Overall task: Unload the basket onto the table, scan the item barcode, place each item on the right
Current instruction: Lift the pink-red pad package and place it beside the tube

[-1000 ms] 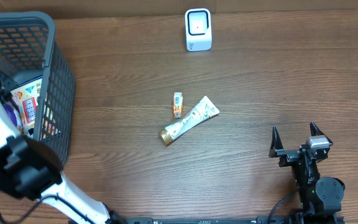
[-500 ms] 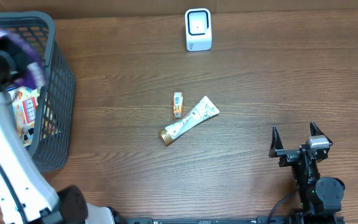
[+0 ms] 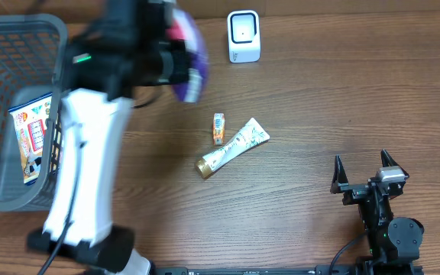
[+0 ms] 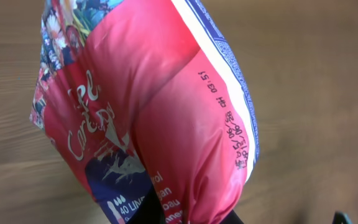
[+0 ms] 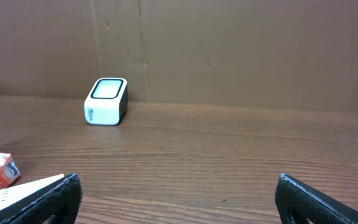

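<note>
Overhead view, from the left: the basket (image 3: 6, 76) sits at the counter's (image 3: 319, 99) edge with 1 printed box (image 3: 31, 134) inside. My left hand (image 3: 165, 65) is clamped tight on the pouch (image 3: 189, 57), raised above the counter just left of the scanner (image 3: 244, 36), I judge so its print can face the window. The left wrist view shows a date code but no barcode; it is probably on a side I cannot see. A small orange pack (image 3: 218, 128) and a tube (image 3: 233, 147) lie mid-counter, just beside each other. My right hand (image 3: 360, 164) sits far right, jaws wide, holding nothing, out of the way.
</note>
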You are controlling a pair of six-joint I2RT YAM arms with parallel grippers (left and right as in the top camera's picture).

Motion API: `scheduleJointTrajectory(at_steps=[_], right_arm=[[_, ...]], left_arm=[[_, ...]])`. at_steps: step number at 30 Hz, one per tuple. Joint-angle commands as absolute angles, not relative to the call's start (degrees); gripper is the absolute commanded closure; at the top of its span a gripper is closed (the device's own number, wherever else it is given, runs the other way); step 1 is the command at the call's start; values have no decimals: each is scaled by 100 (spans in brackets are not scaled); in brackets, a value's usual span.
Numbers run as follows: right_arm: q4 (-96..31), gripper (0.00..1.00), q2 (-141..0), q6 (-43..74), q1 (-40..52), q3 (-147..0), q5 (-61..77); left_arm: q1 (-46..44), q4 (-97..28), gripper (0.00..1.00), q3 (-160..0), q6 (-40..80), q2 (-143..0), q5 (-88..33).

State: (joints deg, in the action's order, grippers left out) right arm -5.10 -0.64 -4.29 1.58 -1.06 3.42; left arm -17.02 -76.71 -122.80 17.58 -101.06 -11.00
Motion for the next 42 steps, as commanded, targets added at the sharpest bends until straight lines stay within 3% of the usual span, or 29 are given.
scheduleJointTrajectory(at_steps=[1, 7, 17, 22, 24, 32, 42], right_arm=[[-464, 0, -27, -434, 191, -49, 303], [-464, 0, -27, -436, 191, -49, 305], [-464, 0, -27, -434, 191, -49, 305], [-464, 0, -27, -436, 191, -49, 303], [-464, 0, -27, -434, 191, -49, 303], [-464, 0, -27, -434, 191, -49, 305], [-467, 0, -27, -436, 191, -49, 303]], left_arm=[[-2281, -7461, 96, -12175, 1653, -10755, -1186], [-2882, -6879, 96, -12175, 1584, -11815, -1138], [-3000, -6788, 96, -12171, 1474, -12656, -961], [-2995, -6788, 76, -12171, 1474, -12676, -827], [-2987, -6794, 59, -12171, 1474, -12676, -832], [-2770, -7247, 53, -12724, 1472, -12663, -840], [-2095, -9133, 30, -15500, 1326, -12652, -836]])
